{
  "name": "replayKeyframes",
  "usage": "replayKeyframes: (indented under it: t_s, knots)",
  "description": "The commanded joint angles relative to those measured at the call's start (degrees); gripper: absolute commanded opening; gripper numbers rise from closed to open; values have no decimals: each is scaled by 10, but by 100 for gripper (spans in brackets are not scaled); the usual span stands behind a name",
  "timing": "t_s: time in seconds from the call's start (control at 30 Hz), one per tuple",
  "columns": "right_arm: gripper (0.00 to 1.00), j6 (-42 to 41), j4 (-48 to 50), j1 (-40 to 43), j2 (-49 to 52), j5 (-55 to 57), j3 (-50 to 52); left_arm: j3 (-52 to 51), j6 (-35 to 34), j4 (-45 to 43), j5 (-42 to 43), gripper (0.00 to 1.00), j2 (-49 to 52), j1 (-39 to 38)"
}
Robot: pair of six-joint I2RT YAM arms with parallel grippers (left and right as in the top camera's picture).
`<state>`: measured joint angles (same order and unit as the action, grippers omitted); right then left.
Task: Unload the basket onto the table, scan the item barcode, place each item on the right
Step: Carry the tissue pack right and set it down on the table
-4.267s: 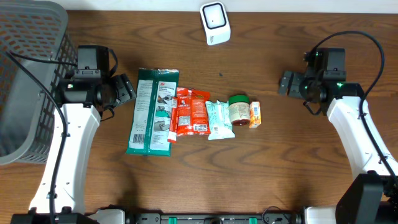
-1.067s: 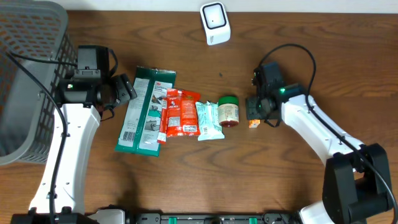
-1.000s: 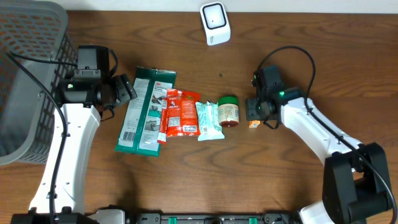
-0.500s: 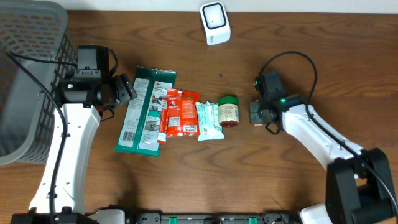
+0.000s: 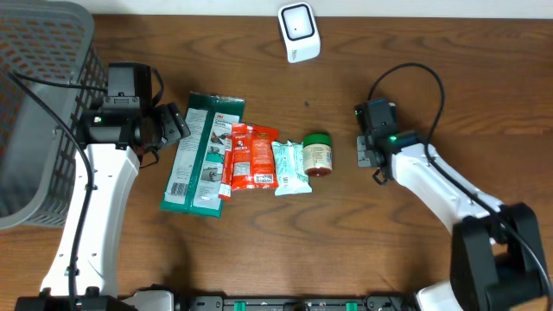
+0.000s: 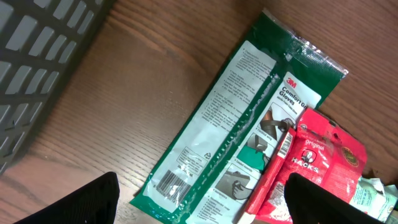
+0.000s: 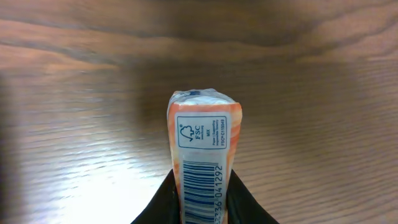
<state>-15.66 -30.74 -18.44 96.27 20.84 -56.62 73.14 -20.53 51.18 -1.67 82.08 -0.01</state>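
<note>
Left gripper point(image 5: 173, 123) unmoved beside the green glove pack point(image 5: 200, 155), jaws wide apart, nothing between them; scanner point(image 5: 299, 33) at the far edge, not yet visited; the wood just right of the jar point(image 5: 318, 154) now lies bare; right gripper point(image 5: 366, 154) has clamped the small orange box point(image 7: 204, 155) and drawn it off the row, barcode facing the wrist; we judge pickup done, presentation to the scanner pending.

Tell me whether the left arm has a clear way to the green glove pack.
Probably yes: the open left end effector hangs right at the green glove pack's bare near edge, nothing between them.
</note>
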Motion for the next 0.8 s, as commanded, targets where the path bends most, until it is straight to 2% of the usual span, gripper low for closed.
replayKeyframes:
  t_s: [0.0,0.1,0.3,0.43,0.63,0.77]
  knots:
    - [21,5,3,-3,30,21,3,5,6,2,-3,85,-4,2]
    - [33,5,4,-4,30,-26,3,5,6,2,-3,85,-4,2]
    - [42,5,-2,-3,21,-45,-2,5,6,2,-3,85,-4,2]
    - [43,5,-26,-3,2,-62,-21,5,6,2,-3,85,-4,2]
    - [43,5,-32,-3,-38,-157,-27,5,6,2,-3,85,-4,2]
    - [41,9,-31,0,-44,-164,-28,5,6,2,-3,85,-4,2]
